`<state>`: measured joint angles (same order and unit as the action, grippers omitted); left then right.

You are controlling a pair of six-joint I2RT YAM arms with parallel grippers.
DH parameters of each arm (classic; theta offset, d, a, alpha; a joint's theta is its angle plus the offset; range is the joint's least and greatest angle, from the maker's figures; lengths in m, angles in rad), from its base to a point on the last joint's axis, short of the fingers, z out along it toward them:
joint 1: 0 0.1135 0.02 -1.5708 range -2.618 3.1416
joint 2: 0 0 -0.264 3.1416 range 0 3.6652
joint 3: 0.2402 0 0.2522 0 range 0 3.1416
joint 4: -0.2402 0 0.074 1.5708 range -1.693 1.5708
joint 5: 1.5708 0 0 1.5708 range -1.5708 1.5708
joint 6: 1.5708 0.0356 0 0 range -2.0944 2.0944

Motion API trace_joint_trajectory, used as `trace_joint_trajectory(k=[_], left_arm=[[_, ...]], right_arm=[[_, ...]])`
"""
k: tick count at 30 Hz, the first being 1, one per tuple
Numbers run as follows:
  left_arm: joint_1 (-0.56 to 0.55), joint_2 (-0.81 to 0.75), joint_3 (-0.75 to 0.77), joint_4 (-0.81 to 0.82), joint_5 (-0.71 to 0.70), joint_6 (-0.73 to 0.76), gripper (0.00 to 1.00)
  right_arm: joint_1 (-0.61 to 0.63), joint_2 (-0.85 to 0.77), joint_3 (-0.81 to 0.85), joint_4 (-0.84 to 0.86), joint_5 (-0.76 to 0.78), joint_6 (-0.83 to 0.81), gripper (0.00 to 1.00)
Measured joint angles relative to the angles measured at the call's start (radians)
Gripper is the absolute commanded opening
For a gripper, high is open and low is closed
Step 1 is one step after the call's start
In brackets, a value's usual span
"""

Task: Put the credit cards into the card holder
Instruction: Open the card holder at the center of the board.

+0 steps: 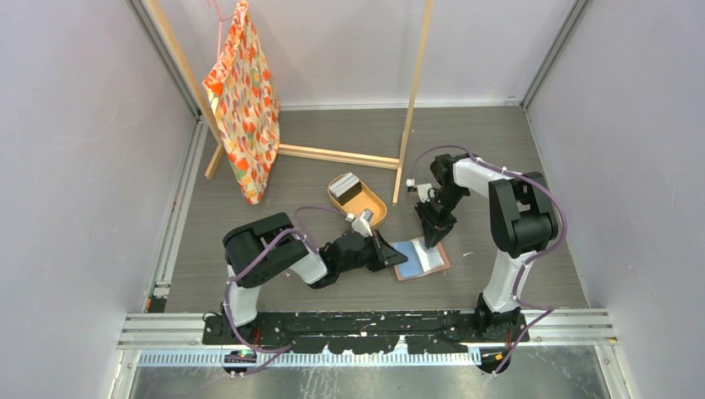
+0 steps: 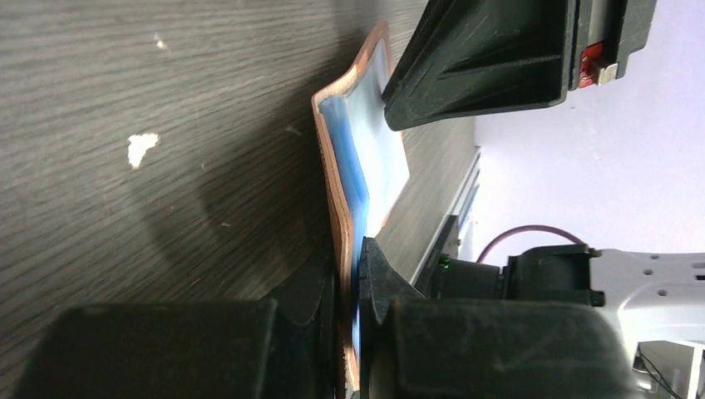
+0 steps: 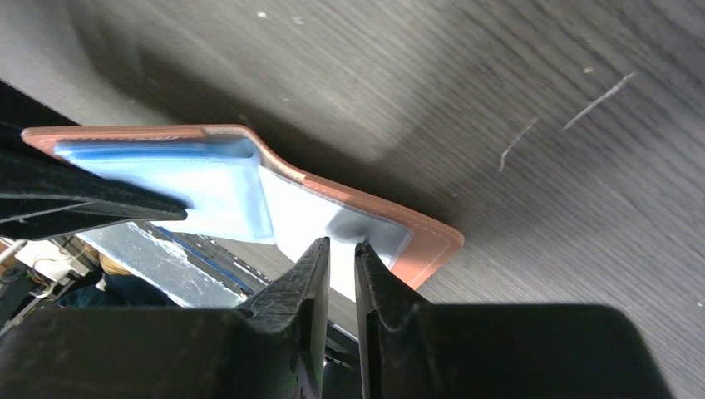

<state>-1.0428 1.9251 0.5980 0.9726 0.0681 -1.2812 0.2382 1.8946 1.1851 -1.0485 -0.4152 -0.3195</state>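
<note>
Near the middle of the counter, just in front of the two arms, the card holder lies open with its salmon-brown leather outside down and its glossy inner pockets facing up, blue on one half and pale on the other. The left gripper comes in low from the left, and its fingers are clamped tight on the near edge of the card holder, leather on one side and blue lining on the other. The right gripper reaches down onto the opposite half. Its fingers stand almost together with only a narrow gap, their tips at the pale pocket's edge – whether they pinch anything there I cannot tell. Beyond the card holder sits an oval tan tray, apart from it – the credit cards are stacked at its far end, grey and dark.
</note>
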Motion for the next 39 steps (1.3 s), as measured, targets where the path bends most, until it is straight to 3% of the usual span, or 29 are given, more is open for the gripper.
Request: trace_joint_trajectory(k=[7, 14, 24, 39], left_arm=[[0.024, 0.016, -0.036, 0.211, 0.016, -0.001, 0.00], [0.034, 0.007, -0.050, 0.312, 0.046, 0.034, 0.00], [0.043, -0.071, -0.055, 0.341, 0.108, 0.137, 0.00], [0.050, -0.129, -0.023, 0.348, 0.124, 0.232, 0.00]], right_arm=[[-0.010, -0.095, 0.000, 0.004, -0.061, -0.016, 0.27], [-0.057, -0.148, 0.000, 0.002, -0.117, -0.023, 0.47], [-0.118, -0.180, 0.003, -0.041, -0.337, -0.043, 0.63], [-0.148, -0.135, 0.069, -0.194, -0.571, -0.185, 0.65]])
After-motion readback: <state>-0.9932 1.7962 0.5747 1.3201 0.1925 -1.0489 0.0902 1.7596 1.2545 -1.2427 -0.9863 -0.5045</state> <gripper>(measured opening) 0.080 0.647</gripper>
